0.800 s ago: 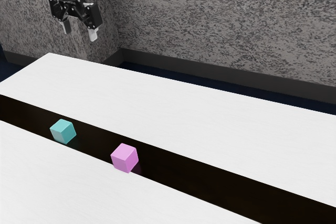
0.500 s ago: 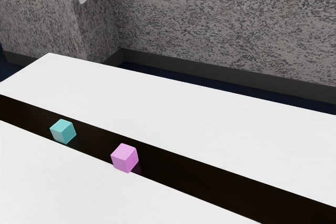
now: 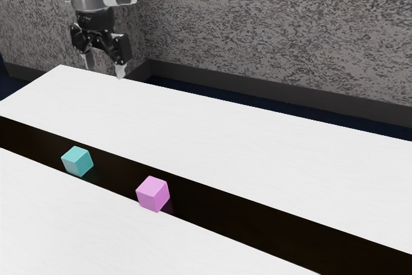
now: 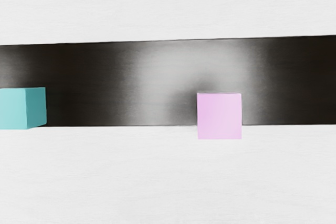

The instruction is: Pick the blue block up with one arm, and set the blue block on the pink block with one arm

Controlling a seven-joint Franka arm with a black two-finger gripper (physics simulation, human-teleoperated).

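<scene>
A blue-teal block (image 3: 77, 161) rests on the dark stripe of the table at the exterior view's left. To its right on the same stripe sits a pink block (image 3: 152, 193), apart from it. In the wrist view the blue block (image 4: 22, 108) and the pink block (image 4: 219, 115) both lie on the dark band, well below my hand. My gripper (image 3: 103, 69) hangs high above the table's far left corner, open, with nothing between its fingers.
The white table (image 3: 257, 152) is crossed by a dark stripe (image 3: 212, 207). A speckled grey wall (image 3: 277, 24) stands behind it, with a dark floor strip along its base.
My gripper rose toward the top of the exterior view, then came back down lower and a little right. Both blocks stayed put.
</scene>
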